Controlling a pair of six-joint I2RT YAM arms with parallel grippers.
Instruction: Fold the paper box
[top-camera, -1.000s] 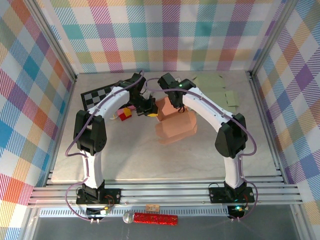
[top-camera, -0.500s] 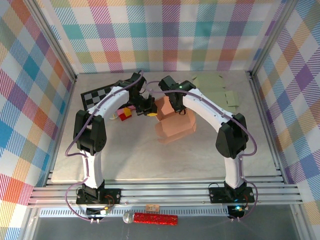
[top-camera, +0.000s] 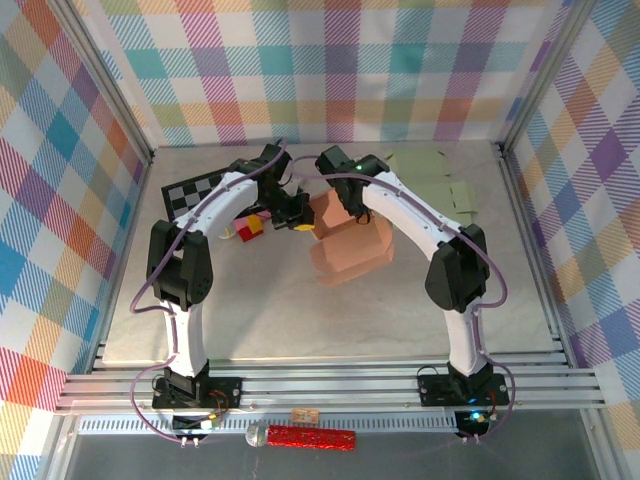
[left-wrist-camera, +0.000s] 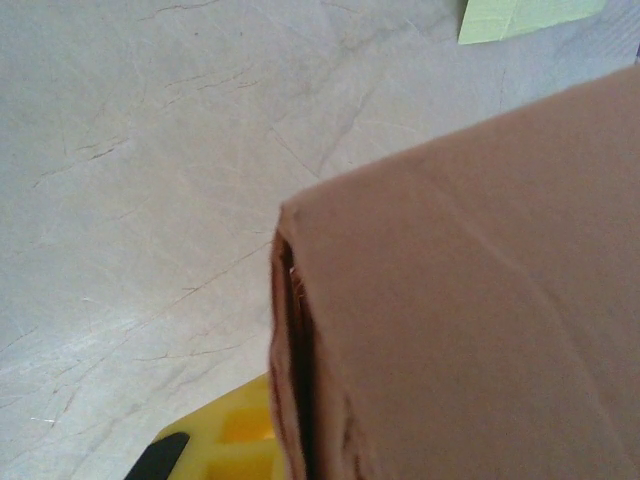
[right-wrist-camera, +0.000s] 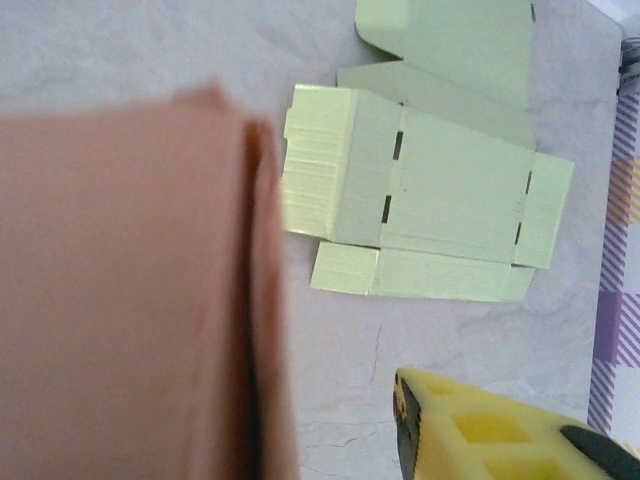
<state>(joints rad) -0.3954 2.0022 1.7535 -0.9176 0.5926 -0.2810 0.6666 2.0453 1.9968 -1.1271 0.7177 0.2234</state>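
1. Paper box (top-camera: 348, 245): salmon, part-folded, held up off the worktop (top-camera: 250, 310).
2. Left end effector (top-camera: 298, 222): at the box's left edge, clenched on its wall.
3. Right end effector (top-camera: 352, 207): over the box's far top edge, released; its yellow finger (right-wrist-camera: 480, 435) is apart from the box.
4. Flat green cartons (right-wrist-camera: 430, 200): right of the box, farther back.

1. I see pastel plaid walls (top-camera: 340, 70) beyond the left pincer (top-camera: 298, 224) and right pincer (top-camera: 352, 207), and flanking both.
2. Beneath them lies a pale veined tabletop (top-camera: 300, 320), evenly lit.
3. Aluminium rails (top-camera: 330, 385) cross well short of them, on my side.
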